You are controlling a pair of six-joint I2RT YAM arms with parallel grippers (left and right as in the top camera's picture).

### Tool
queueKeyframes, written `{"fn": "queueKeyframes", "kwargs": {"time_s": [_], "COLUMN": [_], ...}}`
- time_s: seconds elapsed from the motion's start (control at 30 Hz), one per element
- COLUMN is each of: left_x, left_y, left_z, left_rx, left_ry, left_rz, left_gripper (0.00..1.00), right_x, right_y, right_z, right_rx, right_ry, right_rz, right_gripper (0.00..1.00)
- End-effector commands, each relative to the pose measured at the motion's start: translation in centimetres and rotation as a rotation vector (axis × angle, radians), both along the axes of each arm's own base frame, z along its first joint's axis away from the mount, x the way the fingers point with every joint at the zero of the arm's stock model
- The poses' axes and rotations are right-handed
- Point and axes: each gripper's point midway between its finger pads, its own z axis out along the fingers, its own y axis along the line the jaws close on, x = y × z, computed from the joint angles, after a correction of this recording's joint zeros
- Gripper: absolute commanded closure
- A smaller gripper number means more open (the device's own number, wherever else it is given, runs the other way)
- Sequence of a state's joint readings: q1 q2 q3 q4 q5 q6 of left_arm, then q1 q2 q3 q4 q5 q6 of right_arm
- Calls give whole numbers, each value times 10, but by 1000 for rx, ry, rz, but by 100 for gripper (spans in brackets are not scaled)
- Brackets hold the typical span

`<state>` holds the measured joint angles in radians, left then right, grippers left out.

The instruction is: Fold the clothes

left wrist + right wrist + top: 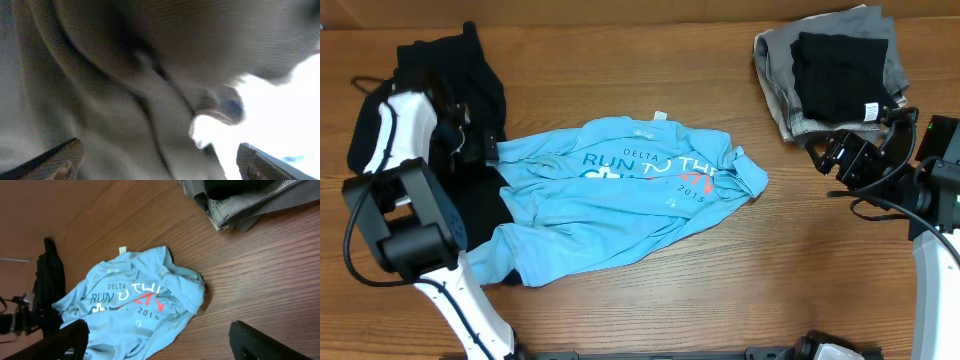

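Observation:
A crumpled light blue T-shirt (620, 195) with "RUN TO THE" print lies mid-table; it also shows in the right wrist view (135, 300). A heap of black clothes (470, 70) lies at the far left. My left gripper (478, 148) sits low over the black heap by the shirt's left edge. In the left wrist view its fingers (160, 165) are wide apart, with blurred dark fabric (125, 90) filling the frame. My right gripper (827, 155) is open and empty (160, 340), above bare wood right of the shirt, just below the folded stack.
A stack of folded grey and black clothes (835, 70) sits at the back right; its edge shows in the right wrist view (240, 205). The wooden table (720, 290) has bare wood in front of the shirt. The left arm's body (405, 220) stands over the table's left edge.

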<state>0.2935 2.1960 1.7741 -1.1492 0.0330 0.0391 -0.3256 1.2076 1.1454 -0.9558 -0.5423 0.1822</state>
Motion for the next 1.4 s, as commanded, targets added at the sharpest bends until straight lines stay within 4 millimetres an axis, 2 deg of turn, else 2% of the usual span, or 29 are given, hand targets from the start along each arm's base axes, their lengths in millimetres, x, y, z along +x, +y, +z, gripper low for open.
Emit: {"fn": "queueKeyframes", "kwargs": {"time_s": [0.0,0.03,0.1,0.2,0.3,0.33,0.43,0.53,0.83,0.93,1.17,1.23,1.37], "left_x": [41,47,64,76,83,86,91,97,104,105,94,90,87], "left_y": [-26,-37,-74,-119,-160,-186,-217,-239,-238,-238,-237,-237,-236], "left_z": [53,64,90,102,99,93,83,67,11,0,-26,-32,-32], "left_rx": [7,-3,-42,-58,-55,-56,-61,-59,-25,-28,-45,-50,-51], "left_ry": [-130,-152,-224,-280,-307,-315,-328,-336,-260,-247,-170,-146,-136], "left_rz": [-122,-157,-280,-413,-536,-605,-666,-715,-719,-723,-722,-720,-717], "left_gripper": [0,0,0,0,0,0,0,1,6,12,36,48,78], "right_x": [5,5,5,5,5,5,5,5,4,4,4,4,4], "right_y": [0,0,-4,-7,-8,-9,-12,-14,-15,-15,-15,-15,-15], "right_z": [13,12,11,10,9,9,7,6,4,4,4,4,4], "right_rx": [-30,-34,-52,-70,-77,-81,-96,-101,-107,-107,-107,-107,-107], "right_ry": [-45,-46,-39,-37,-33,-33,-27,-24,-13,-14,-13,-14,-14], "right_rz": [20,21,8,2,-3,-6,-17,-22,-27,-27,-27,-27,-27], "right_gripper": [7,7,7,7,7,7,7,7,7,7,7,7,7]}}
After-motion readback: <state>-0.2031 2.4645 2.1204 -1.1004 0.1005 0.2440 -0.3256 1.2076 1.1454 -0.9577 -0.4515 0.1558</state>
